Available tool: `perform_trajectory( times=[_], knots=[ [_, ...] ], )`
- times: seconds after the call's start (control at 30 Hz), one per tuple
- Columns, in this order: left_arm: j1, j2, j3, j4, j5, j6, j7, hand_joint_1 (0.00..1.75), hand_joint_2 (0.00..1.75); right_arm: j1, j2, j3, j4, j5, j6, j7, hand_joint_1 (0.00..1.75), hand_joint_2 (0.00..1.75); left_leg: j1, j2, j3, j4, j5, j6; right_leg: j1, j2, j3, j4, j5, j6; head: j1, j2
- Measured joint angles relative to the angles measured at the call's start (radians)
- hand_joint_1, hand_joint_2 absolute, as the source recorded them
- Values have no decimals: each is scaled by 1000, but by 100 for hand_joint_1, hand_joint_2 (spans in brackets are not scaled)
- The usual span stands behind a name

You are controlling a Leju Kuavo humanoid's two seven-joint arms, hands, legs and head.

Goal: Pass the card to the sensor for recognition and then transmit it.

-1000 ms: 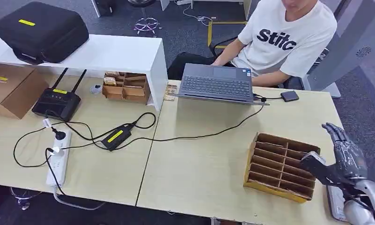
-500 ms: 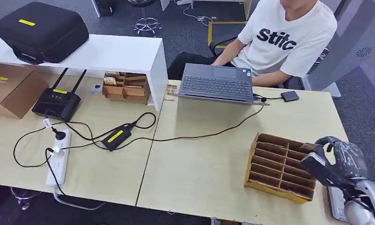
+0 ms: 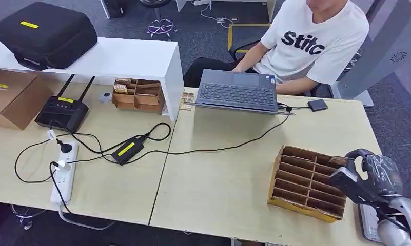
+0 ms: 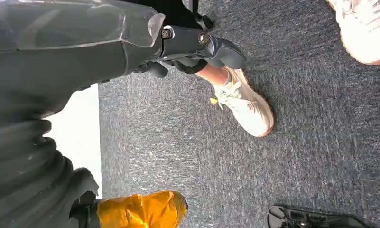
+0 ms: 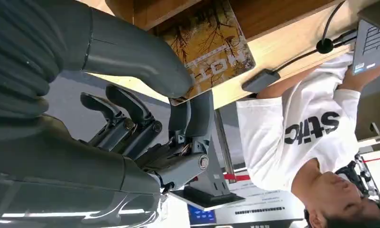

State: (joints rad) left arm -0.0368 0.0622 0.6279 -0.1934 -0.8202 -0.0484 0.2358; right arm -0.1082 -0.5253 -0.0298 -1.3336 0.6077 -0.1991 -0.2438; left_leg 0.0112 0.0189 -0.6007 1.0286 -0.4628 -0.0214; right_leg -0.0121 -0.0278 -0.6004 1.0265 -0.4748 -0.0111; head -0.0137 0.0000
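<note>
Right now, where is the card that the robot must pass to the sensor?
The card is pinched in the right robot hand, at the right end of the cardboard divider tray, near the table's right edge in the head view.

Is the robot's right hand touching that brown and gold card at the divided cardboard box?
Touching. The right wrist view shows the right hand pinching the brown and gold card: thumb on its face, fingers under its edge.

You saw a card (image 5: 208, 43) that was golden-brown with dark tree branches and pale letters, pinched by the grey right hand (image 5: 145, 95). Just beside it, the divided box (image 3: 307, 180) was brown with yellow edge.
</note>
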Motion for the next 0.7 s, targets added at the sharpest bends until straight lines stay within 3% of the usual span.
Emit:
perform_trajectory(
  times=[0.23, 0.47, 0.7],
  knots=[
    [0, 0, 0, 0, -13, -2, 0, 0, 175, -13, 2, 0, -25, -2, -39, -41, 175, 175, 0, 0, 0, 0, 0, 0, 0, 0, 0, 0, 0, 0, 0, 0],
    [-2, -4, 0, 0, -42, -2, -3, 0, 175, -98, 18, 8, -166, -12, -82, -47, 175, 175, 0, 0, 0, 0, 0, 0, 0, 0, 0, 1, 0, 0, 0, 0],
    [-21, -10, 0, 0, -98, -10, -10, 0, 175, -421, 77, 162, -144, -42, 2, 32, 175, 175, 0, 5, 0, 0, 3, -1, 0, 5, -1, 1, 4, -1, 0, 0]
  ],
)
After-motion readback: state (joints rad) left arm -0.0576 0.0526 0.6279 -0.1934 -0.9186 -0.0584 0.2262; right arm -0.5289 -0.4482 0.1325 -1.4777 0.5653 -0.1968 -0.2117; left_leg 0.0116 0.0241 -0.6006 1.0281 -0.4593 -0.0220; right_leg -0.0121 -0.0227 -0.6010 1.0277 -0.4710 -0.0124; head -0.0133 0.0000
